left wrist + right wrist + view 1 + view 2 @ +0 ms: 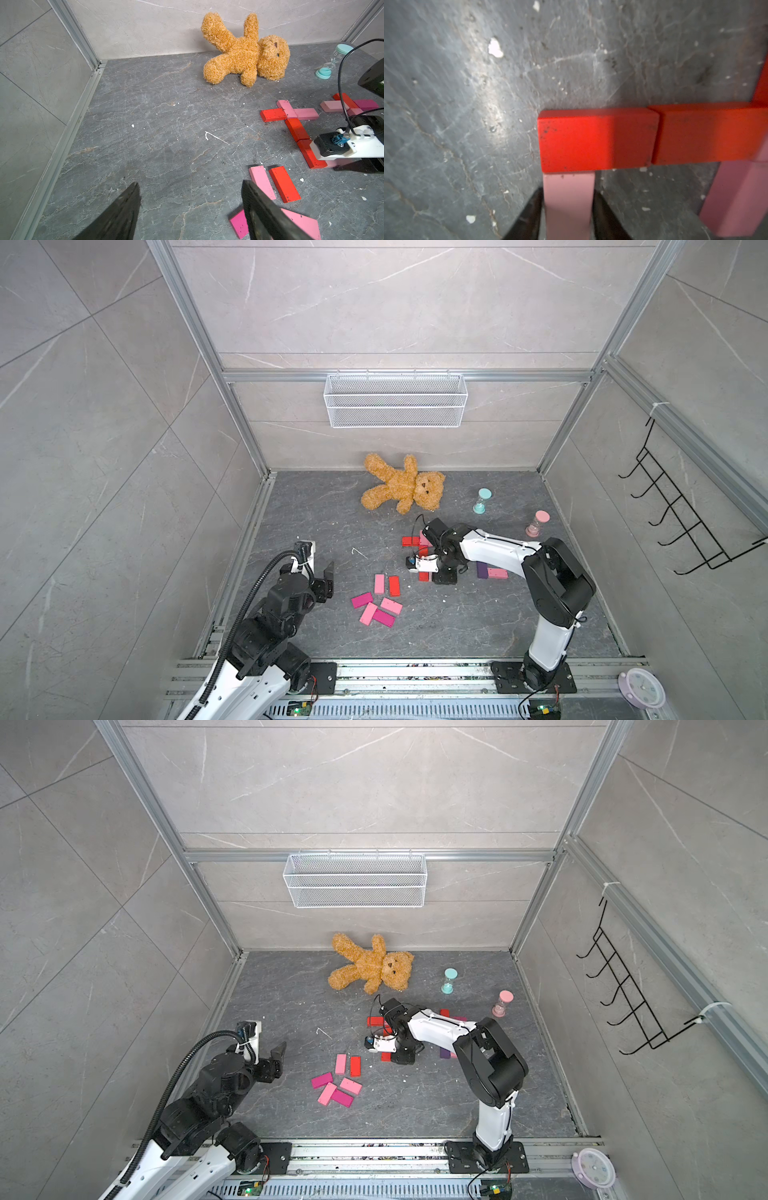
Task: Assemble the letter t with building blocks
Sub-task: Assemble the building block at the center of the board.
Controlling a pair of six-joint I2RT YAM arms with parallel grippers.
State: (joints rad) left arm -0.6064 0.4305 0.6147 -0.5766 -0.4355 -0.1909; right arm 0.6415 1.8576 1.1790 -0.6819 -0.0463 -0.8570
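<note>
This looks like a robotics lab test cell. A left arm [286, 601] and a right arm [494, 549] are bolted to a metal rail [415, 674]. An aluminium frame [407, 376] holds grey wall panels [395, 298], and a bare circuit board [299, 708] glows green up front.

Light is bright and even; the right wrist view is blurred, its floor [488, 108] glaring.
</note>
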